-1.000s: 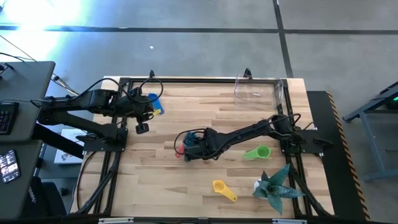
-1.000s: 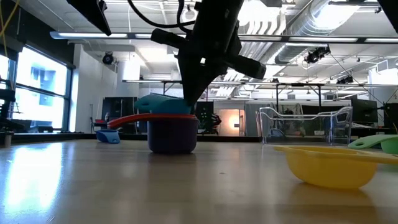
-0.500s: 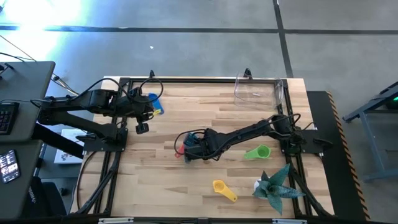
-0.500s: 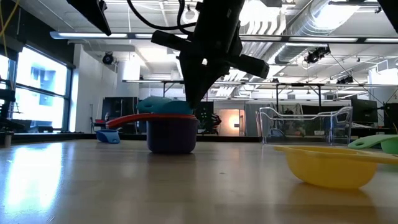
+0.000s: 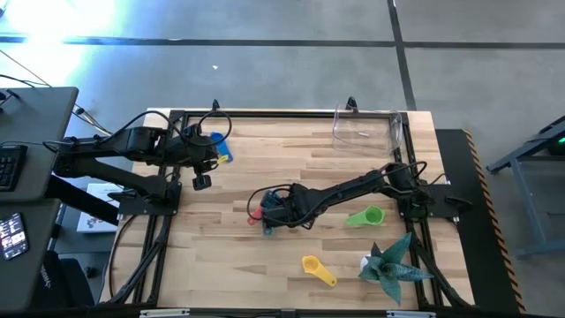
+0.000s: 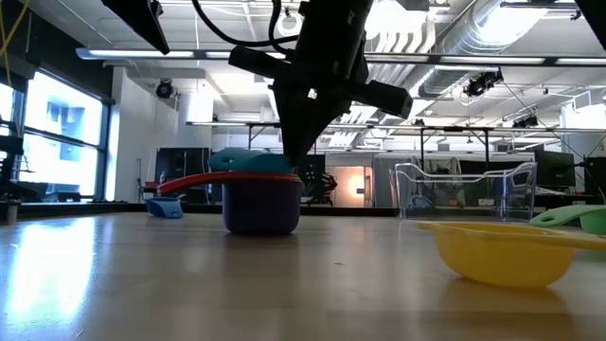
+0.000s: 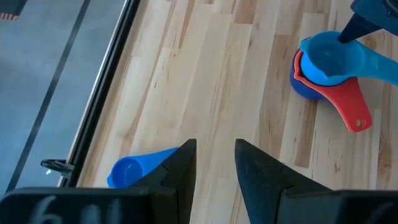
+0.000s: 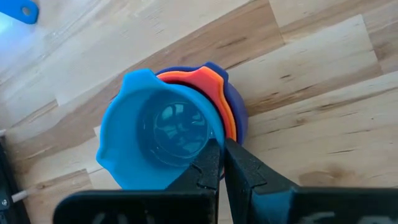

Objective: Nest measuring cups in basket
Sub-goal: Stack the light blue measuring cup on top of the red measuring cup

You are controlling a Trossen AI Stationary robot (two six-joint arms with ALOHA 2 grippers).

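A teal cup point(image 8: 155, 137) sits in a stack with a red point(image 7: 348, 102) and a purple cup point(image 6: 262, 204) at the table's middle. My right gripper point(image 8: 221, 149) reaches down to it from the right and is shut at its rim. My left gripper point(image 7: 214, 158) hangs open above the table's far left. A blue cup point(image 7: 134, 171) lies on the wood beside it, untouched. A green cup point(image 5: 366, 216) and a yellow cup point(image 5: 318, 268) lie apart on the table. The clear basket point(image 5: 366, 128) stands at the far right. My right gripper pinches the teal cup's rim point(image 8: 210, 135) between its two fingers, one finger over the inside and one outside. The fingers slant down from the table's right. They hide the exact spot. The teal cup rests in the stack, its handle point(image 7: 376, 61) pointing out under the gripper.
A teal spiky plant point(image 5: 393, 265) stands at the near right corner. A black metal frame point(image 5: 282, 113) runs along the table's edges. Bare wood lies between the stack and the basket.
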